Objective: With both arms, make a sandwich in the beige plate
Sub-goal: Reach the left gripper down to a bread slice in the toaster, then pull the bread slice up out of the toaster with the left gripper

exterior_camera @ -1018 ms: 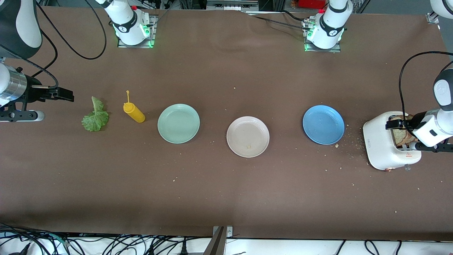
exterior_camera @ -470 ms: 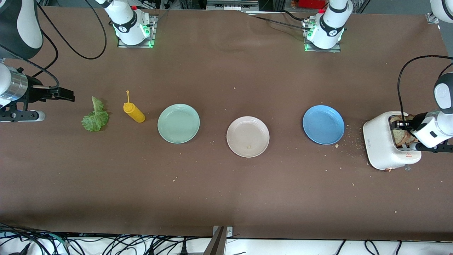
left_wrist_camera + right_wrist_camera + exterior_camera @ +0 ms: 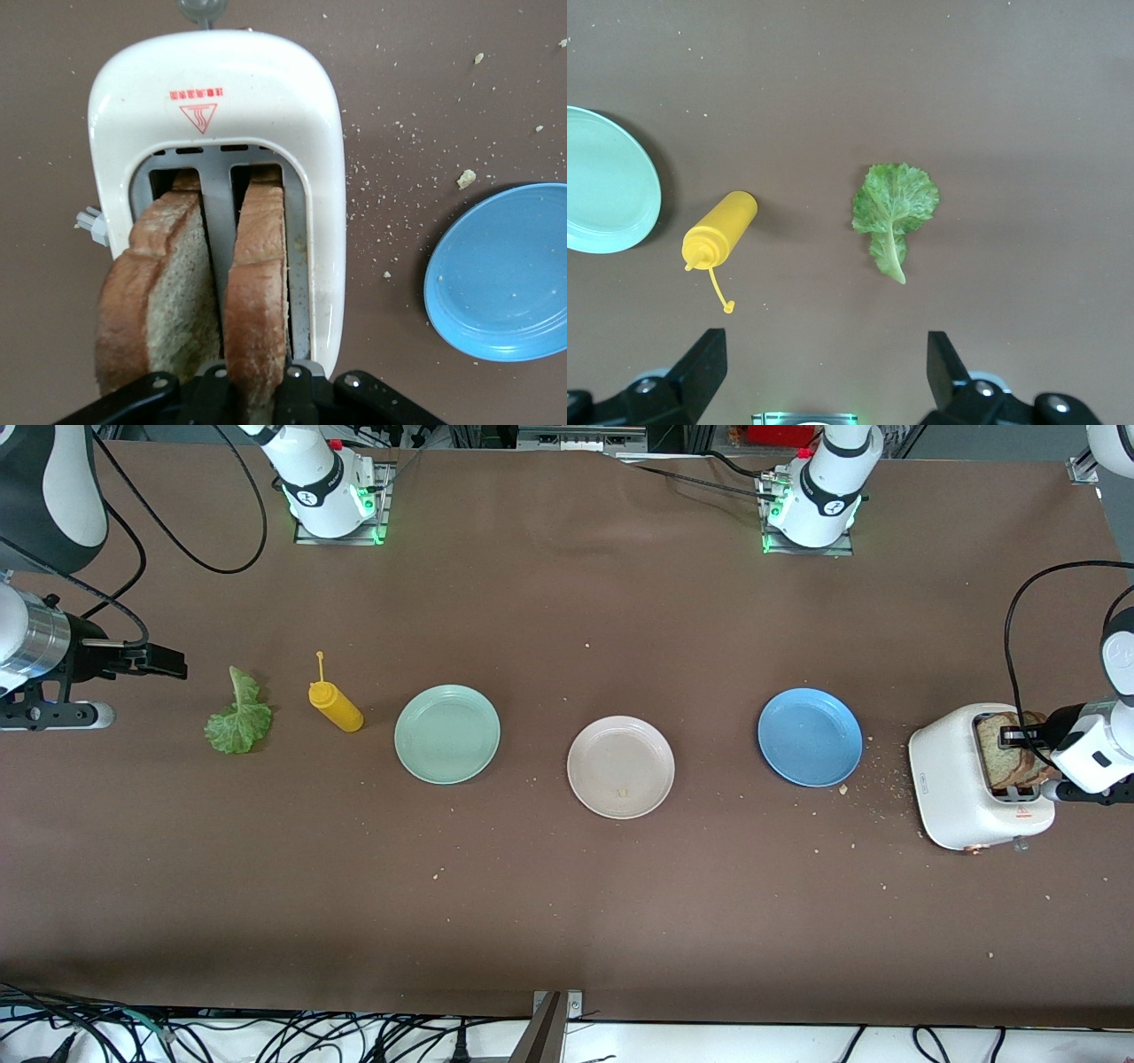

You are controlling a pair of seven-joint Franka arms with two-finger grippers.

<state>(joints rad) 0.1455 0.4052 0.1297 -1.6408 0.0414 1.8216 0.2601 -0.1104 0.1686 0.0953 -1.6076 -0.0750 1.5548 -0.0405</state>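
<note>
The toaster (image 3: 217, 115) bears a red warning triangle with wavy heat lines and a red line of print above it, too small to read.

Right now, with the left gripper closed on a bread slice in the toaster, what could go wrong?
1. The left gripper pinches only the bread slice's top edge; it may tear or crumble, as the crumbs suggest.
2. The slice may catch in the toaster slot and lift or tip it.
3. The second slice leans close and may be dragged out.
</note>
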